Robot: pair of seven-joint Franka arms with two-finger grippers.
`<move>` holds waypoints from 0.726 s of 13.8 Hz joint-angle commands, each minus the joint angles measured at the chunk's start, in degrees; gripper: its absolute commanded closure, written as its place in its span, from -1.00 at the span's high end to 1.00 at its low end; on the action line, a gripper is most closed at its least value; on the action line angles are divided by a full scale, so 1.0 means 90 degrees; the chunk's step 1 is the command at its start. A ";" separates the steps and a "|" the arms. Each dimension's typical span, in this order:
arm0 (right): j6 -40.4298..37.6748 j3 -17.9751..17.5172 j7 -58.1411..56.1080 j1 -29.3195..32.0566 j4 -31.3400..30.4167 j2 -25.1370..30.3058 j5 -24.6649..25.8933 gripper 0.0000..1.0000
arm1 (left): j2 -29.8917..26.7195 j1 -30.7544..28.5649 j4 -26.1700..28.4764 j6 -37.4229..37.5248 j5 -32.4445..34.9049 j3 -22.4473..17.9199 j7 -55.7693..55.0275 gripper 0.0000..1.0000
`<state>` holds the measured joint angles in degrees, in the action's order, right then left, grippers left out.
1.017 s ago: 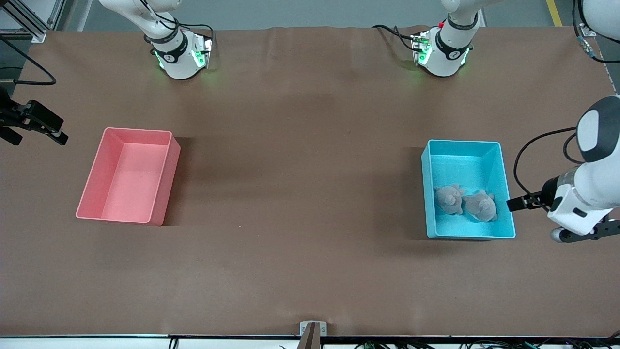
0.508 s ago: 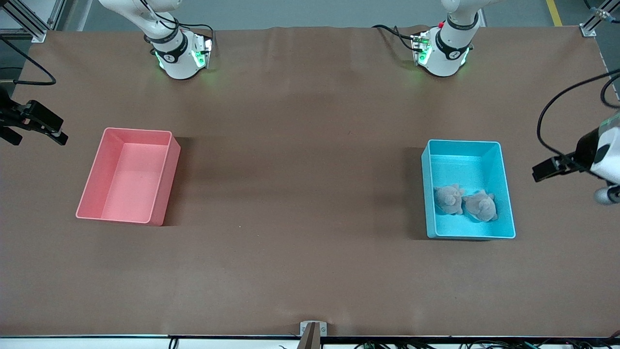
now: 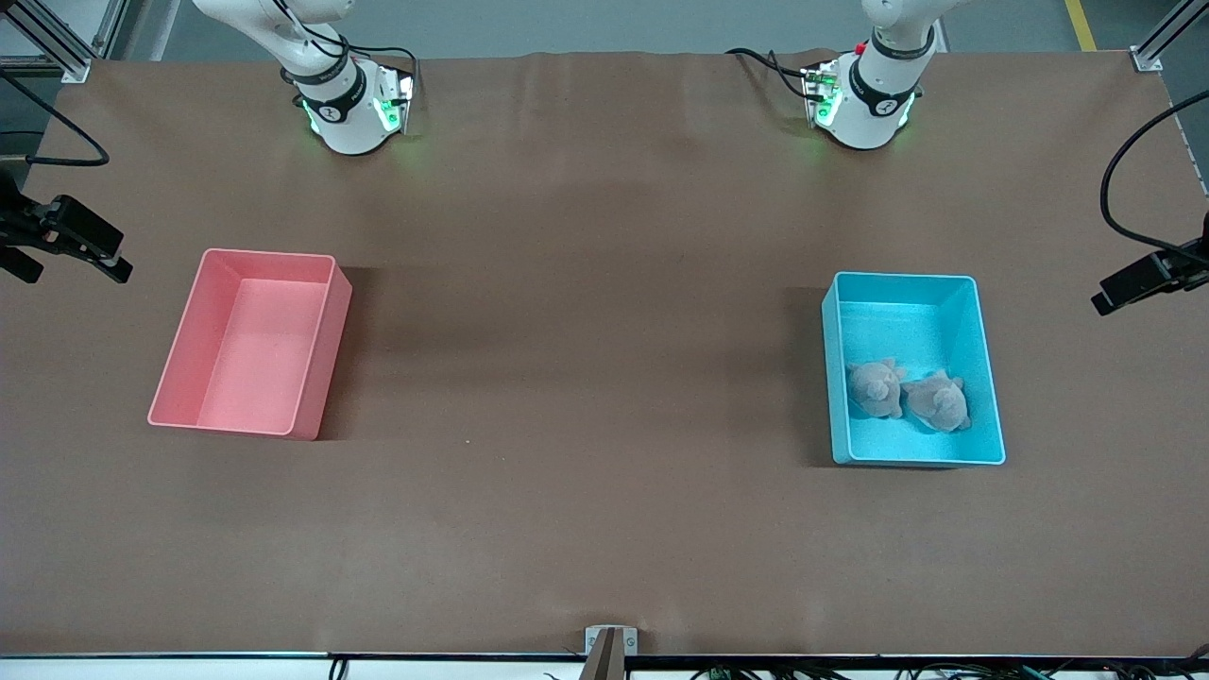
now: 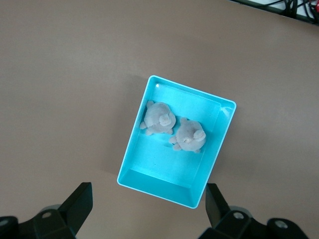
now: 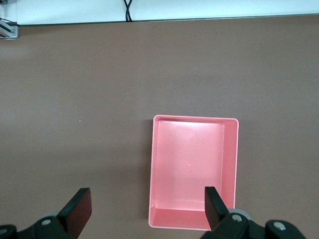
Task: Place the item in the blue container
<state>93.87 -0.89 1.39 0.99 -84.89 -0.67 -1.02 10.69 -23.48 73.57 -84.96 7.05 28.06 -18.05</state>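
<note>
You have two grey plush toys (image 3: 907, 394) lying side by side, touching, in the blue container (image 3: 987, 378), at its end nearer the front camera, so the job looks done. The container sits toward the left arm's end of the table (image 3: 586, 359).

Your left gripper (image 4: 147, 211) hangs high above the table by that container, fingers spread wide and holding nothing, which suits a hand that has let go and cleared the rim.

Your right gripper (image 5: 144, 214) waits over the table beside the pink bin (image 3: 312, 354), fingers also spread and empty. That bin holds nothing.
</note>
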 commanded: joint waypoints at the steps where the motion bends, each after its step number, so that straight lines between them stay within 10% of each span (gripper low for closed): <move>1: -0.0049 -0.0086 0.0090 0.0076 0.0086 -0.0043 0.0015 1.00 | -0.0172 0.0001 0.0117 0.0162 -0.0080 0.0027 0.0082 1.00; 3: -0.0059 -0.0086 0.0090 0.0085 0.0086 -0.0033 0.0015 1.00 | -0.0376 0.0253 0.0407 0.0163 -0.0110 -0.0119 0.0392 1.00; 6: -0.0049 -0.0077 0.0090 0.0095 0.0086 -0.0033 0.0025 1.00 | -0.0922 0.1443 0.1149 0.0143 -0.0780 -0.1872 0.0998 1.00; 10: -0.0059 -0.0086 0.0090 0.0076 0.0086 -0.0033 0.0015 1.00 | -0.1732 0.2431 0.2272 -0.0051 -0.0969 -0.2902 0.1067 1.00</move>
<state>93.87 -0.91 1.43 0.99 -84.87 -0.67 -1.02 1.43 -4.76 86.24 -83.44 -0.42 5.08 -9.65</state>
